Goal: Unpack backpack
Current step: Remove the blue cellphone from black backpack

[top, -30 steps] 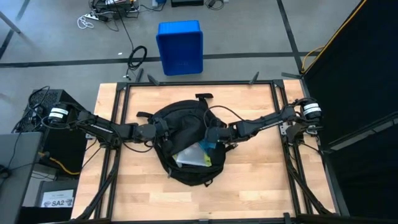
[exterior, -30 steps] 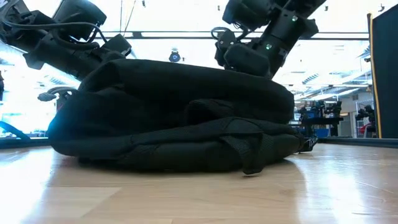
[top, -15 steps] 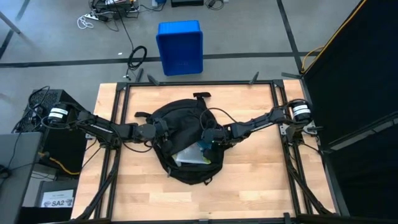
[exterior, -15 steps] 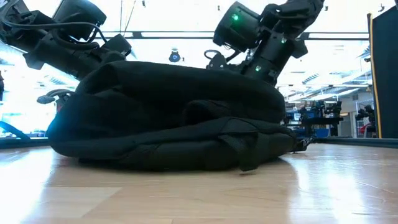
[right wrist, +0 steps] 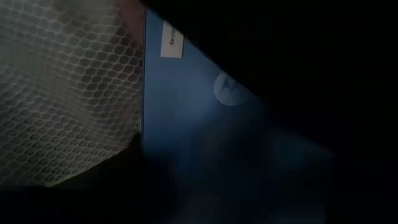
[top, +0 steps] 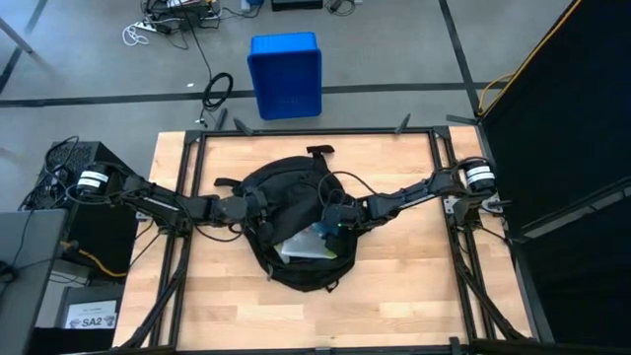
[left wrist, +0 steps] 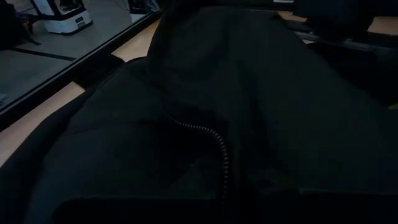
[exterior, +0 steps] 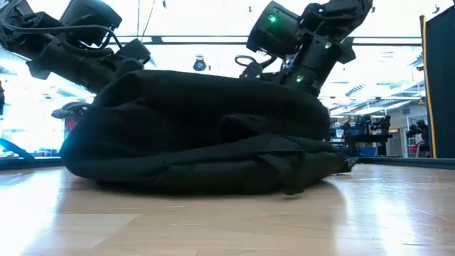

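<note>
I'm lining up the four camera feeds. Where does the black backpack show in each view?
High view: backpack at the table's centre, between both arms.
Low view: backpack fills the middle, lying on the tabletop.
Left wrist view: its black fabric and zipper fill the picture.
Right wrist view: only its dark interior, beside a blue item.
Shared landmark: the wooden table, in all but the right wrist view.

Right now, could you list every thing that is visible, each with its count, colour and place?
backpack: one, black, table centre, open.
pale contents: several, white and grey, inside the backpack opening.
blue flat item: one, blue, inside the backpack beside white mesh.
bin: one, blue, floor beyond the table.
table: one, light wood.
left hand: one, dark, shut on the backpack edge.
right hand: one, dark, at the backpack opening.
</note>
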